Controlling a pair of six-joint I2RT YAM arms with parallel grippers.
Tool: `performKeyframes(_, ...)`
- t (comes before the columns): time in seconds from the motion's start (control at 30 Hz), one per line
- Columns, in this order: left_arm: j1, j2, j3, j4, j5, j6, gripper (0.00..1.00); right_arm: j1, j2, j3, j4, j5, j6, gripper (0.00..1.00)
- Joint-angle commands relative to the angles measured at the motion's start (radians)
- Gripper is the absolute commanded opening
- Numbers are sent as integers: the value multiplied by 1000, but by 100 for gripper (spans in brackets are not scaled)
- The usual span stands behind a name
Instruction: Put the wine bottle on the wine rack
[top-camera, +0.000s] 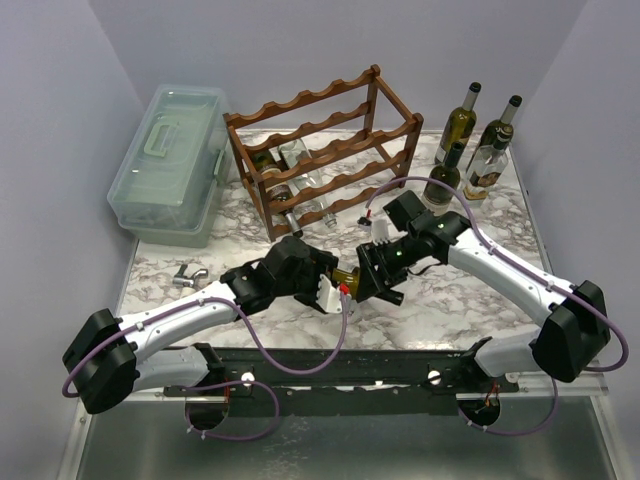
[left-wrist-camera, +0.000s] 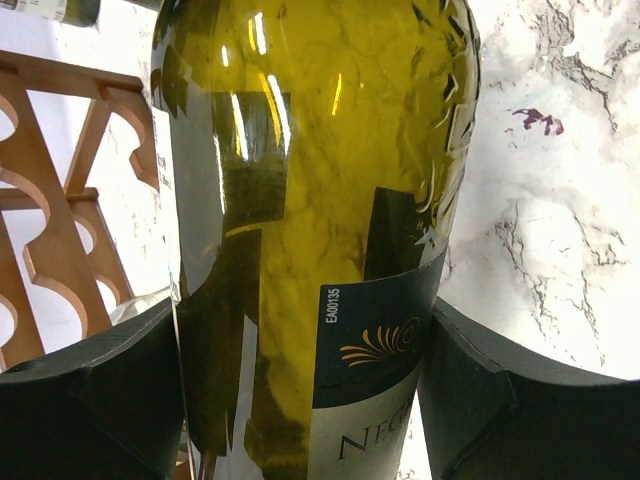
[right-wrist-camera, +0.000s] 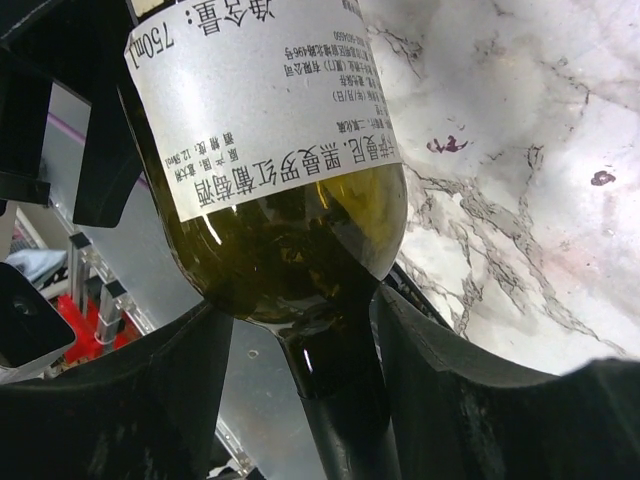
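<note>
A green wine bottle (top-camera: 346, 281) with a dark and white label hangs lying between my two grippers above the marble table's front middle. My left gripper (top-camera: 323, 291) is shut on its body (left-wrist-camera: 300, 200), a finger (left-wrist-camera: 110, 390) pressed to each side. My right gripper (top-camera: 373, 275) is open around its dark neck (right-wrist-camera: 345, 400); one finger (right-wrist-camera: 450, 380) lies against the neck and a gap shows at the other. The dark reddish-brown wine rack (top-camera: 320, 150) stands just behind, with bottles lying on its lower tiers; its rails show in the left wrist view (left-wrist-camera: 60, 250).
A pale green translucent box (top-camera: 170, 165) stands at the back left beside the rack. Four upright bottles (top-camera: 490, 150) stand at the back right, close behind my right arm. A small metal piece (top-camera: 187, 275) lies near the left table edge.
</note>
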Motion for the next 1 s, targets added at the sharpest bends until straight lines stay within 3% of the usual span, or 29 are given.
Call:
performKeyframes(0.0,-3,-30,60,108,49,8,0,13,19,-23,16,-7,-3,63)
performKeyframes(0.07,-4,-27,60,105,46,11,0,24,14,-26,20,-15,-7,72)
performKeyframes(0.17,-3,-22,61,101,38,17,0,36,2,-40,23,-15,-8,78)
performKeyframes(0.37,-3,-24,61,97,37,19,0,44,-28,-63,28,-9,-3,76)
performKeyframes(0.47,-3,-22,60,97,38,17,0,44,-23,-57,28,-7,-9,62)
performKeyframes(0.6,-3,-22,64,104,42,-5,2,43,-14,-63,43,29,-2,15)
performKeyframes(0.63,-4,-24,68,111,37,-27,19,43,-15,-68,47,53,4,3)
performKeyframes(0.67,-3,-26,71,122,31,-50,45,44,-20,-72,50,75,16,1)
performKeyframes(0.7,-3,-29,73,129,28,-79,55,43,-29,-79,54,103,25,1)
performKeyframes(0.97,-2,-59,96,137,107,-201,87,43,-131,-82,35,199,61,1)
